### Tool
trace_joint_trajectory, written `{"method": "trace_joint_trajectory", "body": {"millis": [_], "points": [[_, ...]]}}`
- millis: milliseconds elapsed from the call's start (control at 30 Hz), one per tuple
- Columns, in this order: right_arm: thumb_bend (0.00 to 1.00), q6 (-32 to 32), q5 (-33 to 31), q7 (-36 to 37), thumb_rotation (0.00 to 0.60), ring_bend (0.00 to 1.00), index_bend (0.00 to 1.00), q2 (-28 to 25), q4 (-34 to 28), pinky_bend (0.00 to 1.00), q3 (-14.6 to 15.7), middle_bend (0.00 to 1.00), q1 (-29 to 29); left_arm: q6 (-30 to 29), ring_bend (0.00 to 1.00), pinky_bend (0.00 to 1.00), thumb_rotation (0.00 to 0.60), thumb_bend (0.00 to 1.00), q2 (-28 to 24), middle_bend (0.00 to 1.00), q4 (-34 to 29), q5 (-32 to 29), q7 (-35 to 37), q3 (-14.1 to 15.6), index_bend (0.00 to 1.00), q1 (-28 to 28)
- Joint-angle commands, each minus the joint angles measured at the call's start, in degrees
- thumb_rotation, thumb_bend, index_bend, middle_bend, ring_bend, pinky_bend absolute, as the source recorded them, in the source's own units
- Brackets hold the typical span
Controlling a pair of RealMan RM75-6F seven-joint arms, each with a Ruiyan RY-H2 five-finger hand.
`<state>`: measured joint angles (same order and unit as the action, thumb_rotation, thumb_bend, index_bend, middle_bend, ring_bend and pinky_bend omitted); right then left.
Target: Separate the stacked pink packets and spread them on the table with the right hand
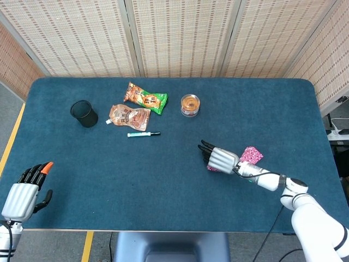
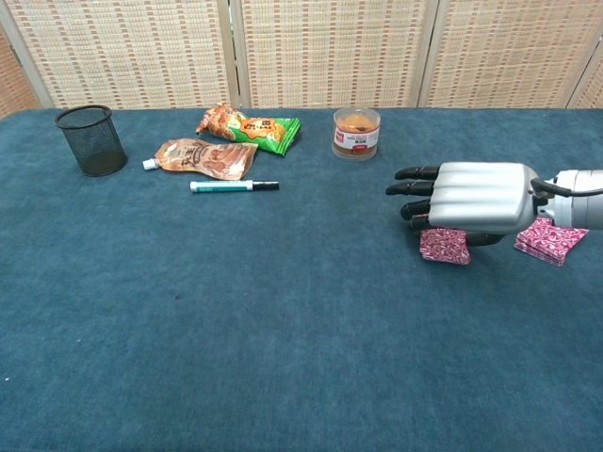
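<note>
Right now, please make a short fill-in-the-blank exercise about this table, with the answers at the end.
1. The right hand is over a ____ packet.
2. The marker pen lies just in front of the brown ____.
3. The mesh cup is coloured ____.
4. The left hand rests near the table's front ____ corner.

Answers: pink; pouch; black; left

pink packet point(image 2: 445, 245) partly hidden under right hand point(image 2: 476, 198), grip unclear, left hand point(image 1: 24, 191) absent from chest view
</note>
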<state>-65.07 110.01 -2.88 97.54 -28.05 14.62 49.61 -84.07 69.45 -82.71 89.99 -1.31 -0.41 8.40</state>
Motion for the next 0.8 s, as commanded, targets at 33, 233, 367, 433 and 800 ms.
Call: {"method": "trace_joint_trajectory", "body": {"millis": [33,233,367,433,800], "points": [[0.2,-0.45,-0.11,0.31,0.6,0.01,0.37,-0.13,0.05,0.07,-0.09,0.24,-0.04,-0.01,0.12,0.18,0.6,0.46,0.09,0.11,0.21,0.03,0.15,0.04,0.0,-0.02],[0.2,-0.98,-0.19,0.47,0.6,0.01,0.37,-0.5,0.05,0.07,-0.01,0.25,-0.27,0.08,0.12,0.19,0.6,0.46,0.05,0.11,0.07,0.08,0.12,0.0,0.0,0.1],[0.2,-1.34,-0.24,0.58,0.6,0.01,0.37,-0.6,-0.05,0.07,-0.05,0.25,-0.28,0.01,0.12,0.19,0.6,0.46,0.06,0.11,0.06,0.1,0.05,0.04,0.0,0.06],[0.2,-1.62,-0.36,0.72,0.6,0.01,0.37,-0.65,-0.15,0.07,-0.18,0.25,-0.33,-0.06,0.12,0.18,0.6,0.46,0.09,0.11,0.07,0.12,0.01,0.02,0.0,0.04],[0.2,-3.76,-0.29,0.95,0.6,0.01,0.37,-1.74,-1.86,0.07,-0.43,0.25,-0.38,-0.5,0.12,0.19,0.6,0.46,0.11,0.11,-0.08,0.37,-0.1,0.11,0.0,-0.15]]}}
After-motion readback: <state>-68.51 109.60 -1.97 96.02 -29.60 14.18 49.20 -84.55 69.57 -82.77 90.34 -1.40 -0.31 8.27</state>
